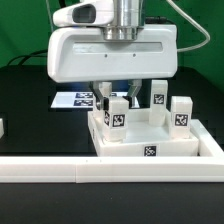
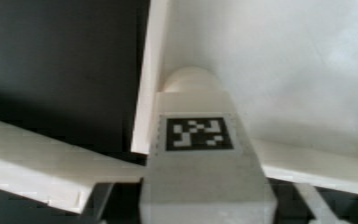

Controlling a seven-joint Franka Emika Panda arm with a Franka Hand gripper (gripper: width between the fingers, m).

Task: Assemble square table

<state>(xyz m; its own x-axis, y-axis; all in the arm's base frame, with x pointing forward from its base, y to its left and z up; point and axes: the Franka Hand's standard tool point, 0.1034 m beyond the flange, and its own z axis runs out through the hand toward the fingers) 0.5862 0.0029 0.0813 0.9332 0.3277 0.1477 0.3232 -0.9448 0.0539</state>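
The white square tabletop slab [image 1: 160,146] lies behind the rail, with a small tag on its front rim. Four short white tagged legs stand upright on it. One leg [image 1: 118,114] stands at its corner on the exterior view's left, and my gripper [image 1: 117,98] comes straight down over it, the fingers pressed to its sides. In the wrist view that leg [image 2: 201,150] fills the space between the fingers of my gripper [image 2: 202,205], tag facing the camera, with the slab [image 2: 291,80] behind. Two other legs [image 1: 158,95] [image 1: 181,110] stand toward the exterior view's right.
A long white rail fence [image 1: 100,171] runs across the front and up the exterior view's right side. The marker board [image 1: 78,100] lies on the black table behind the slab on the exterior view's left. A small white part [image 1: 2,128] shows at the exterior view's left edge.
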